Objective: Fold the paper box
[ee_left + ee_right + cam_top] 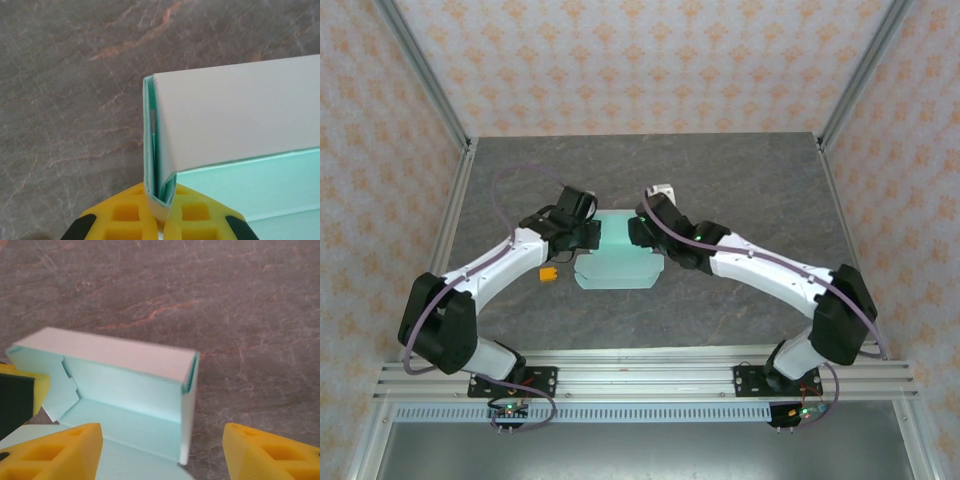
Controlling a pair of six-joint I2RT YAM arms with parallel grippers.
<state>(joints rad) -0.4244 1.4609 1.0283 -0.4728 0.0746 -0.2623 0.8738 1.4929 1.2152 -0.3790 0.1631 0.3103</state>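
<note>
Mid-fold: paper box (617, 255) half-formed, middle of table (740, 180). Left claw (160, 220) pinching folded end wall, right claw (160, 450) open, short of other end. Next, probably: tuck that side in, gently.

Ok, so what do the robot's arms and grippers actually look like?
Both the left arm and right arm have white links with bulky black joints, and a greyish-purple cable runs along each. The left gripper and right gripper carry bright yellow fingers moulded with square, waffle-like recesses and black patches.
</note>
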